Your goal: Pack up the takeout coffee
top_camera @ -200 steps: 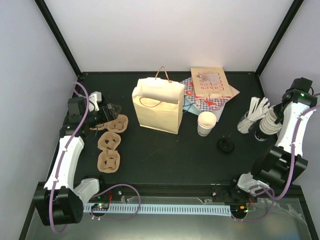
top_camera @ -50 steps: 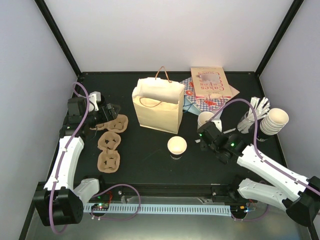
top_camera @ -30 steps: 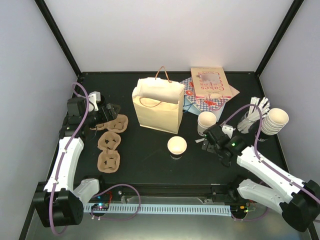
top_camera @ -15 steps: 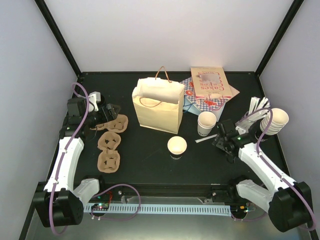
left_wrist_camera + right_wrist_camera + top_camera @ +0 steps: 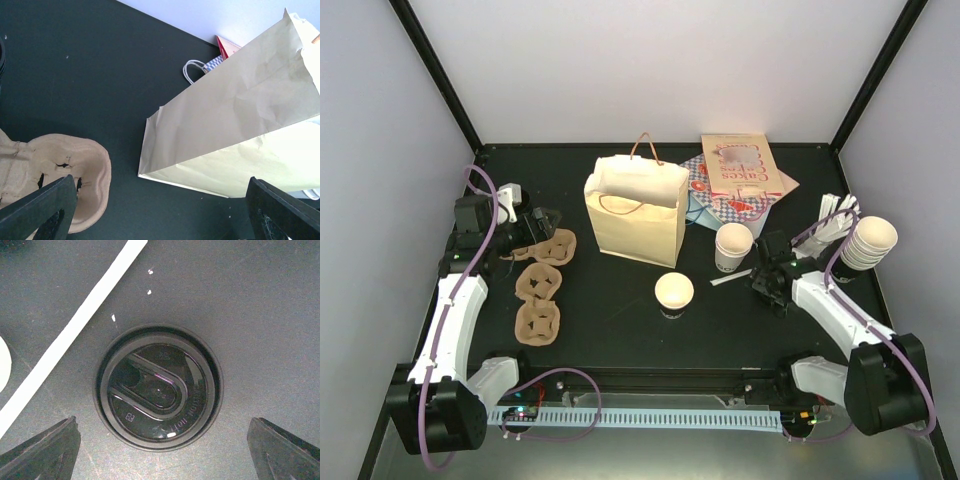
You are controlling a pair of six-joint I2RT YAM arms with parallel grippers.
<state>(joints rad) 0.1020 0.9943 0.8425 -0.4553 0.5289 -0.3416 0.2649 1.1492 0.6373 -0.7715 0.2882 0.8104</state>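
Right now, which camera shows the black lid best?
Right wrist view: the lid lies flat on the table, centred just ahead of the open right tool, rim and top clear. In the top view the right arm hides it. The left wrist view shows the bag and a carrier, no lid.

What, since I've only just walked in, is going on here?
The right gripper hangs open directly over a black lid lying loose on the table, not gripping it. One lidless cream cup stands in front of the tan paper bag, and a second cup stands to the bag's right. The left gripper is open and empty by the cardboard carriers. No cup is lidded yet.
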